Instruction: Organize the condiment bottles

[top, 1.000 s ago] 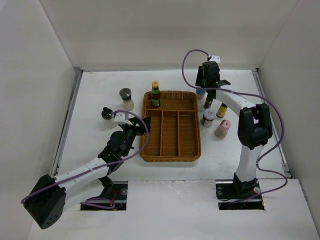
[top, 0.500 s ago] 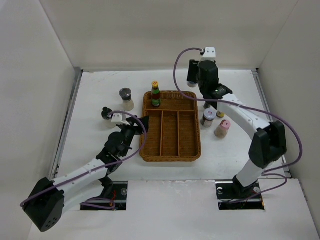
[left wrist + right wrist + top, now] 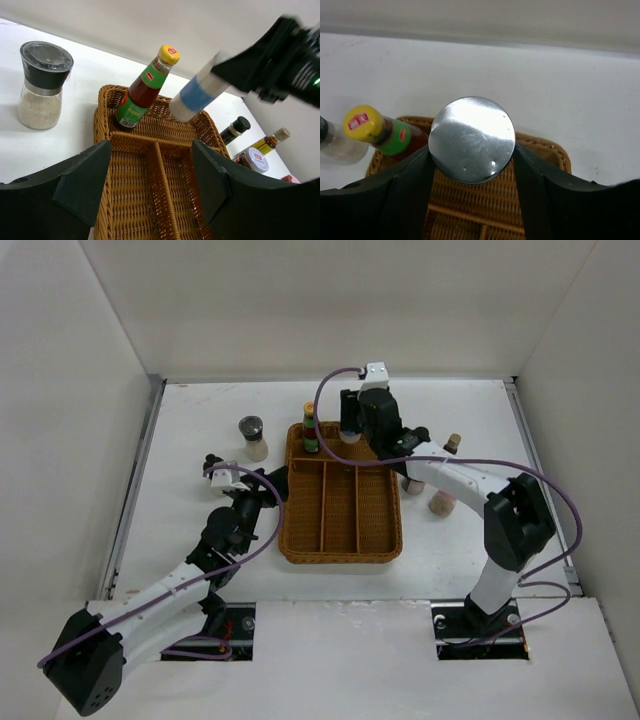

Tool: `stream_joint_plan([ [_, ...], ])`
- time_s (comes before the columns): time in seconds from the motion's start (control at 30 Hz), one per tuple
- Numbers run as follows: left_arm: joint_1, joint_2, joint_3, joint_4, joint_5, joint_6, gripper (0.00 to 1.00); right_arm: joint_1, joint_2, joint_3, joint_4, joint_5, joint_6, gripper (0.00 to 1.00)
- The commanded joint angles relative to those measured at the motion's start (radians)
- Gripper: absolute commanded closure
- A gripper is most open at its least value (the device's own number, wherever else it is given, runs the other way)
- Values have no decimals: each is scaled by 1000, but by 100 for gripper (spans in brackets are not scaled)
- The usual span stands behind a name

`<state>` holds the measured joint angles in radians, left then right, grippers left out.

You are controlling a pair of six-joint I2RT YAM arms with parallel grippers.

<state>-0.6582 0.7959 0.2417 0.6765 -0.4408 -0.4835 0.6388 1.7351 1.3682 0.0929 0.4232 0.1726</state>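
One white shaker (image 3: 196, 94), blue-banded and silver-lidded, hangs tilted over the tray's (image 3: 340, 558) far compartment, clamped in the right gripper (image 3: 471, 150). The left gripper (image 3: 151, 150) gapes wide and empty at the tray's left edge.

The right arm arcs from its base over the far end of the wicker tray (image 3: 375, 510), wrist bent downward. The right gripper (image 3: 350, 428) hangs above the tray's far compartment, jaws clamped on a silver-lidded jar (image 3: 471, 140). The left arm stretches low toward the tray's left rim, with the left gripper (image 3: 272, 483) just beside it, jaws spread wide.
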Motion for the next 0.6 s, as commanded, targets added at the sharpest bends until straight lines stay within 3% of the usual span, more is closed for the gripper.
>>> stream_joint_plan([
  [0.0,12,-9,-12,21,-7,-13,36,23,4,-12,116,-21,47,54],
  [0.33,4,11,-8,26,-6,-18,36,37,90,-69,212,-9,84,46],
  [0.4,4,11,-8,24,-4,-20,36,38,98,-63,205,-9,84,38],
  [0.5,4,17,-10,26,-4,-20,36,38,86,-67,191,-1,85,16],
  [0.57,4,23,-10,28,-3,-21,36,38,60,-69,168,11,84,11],
])
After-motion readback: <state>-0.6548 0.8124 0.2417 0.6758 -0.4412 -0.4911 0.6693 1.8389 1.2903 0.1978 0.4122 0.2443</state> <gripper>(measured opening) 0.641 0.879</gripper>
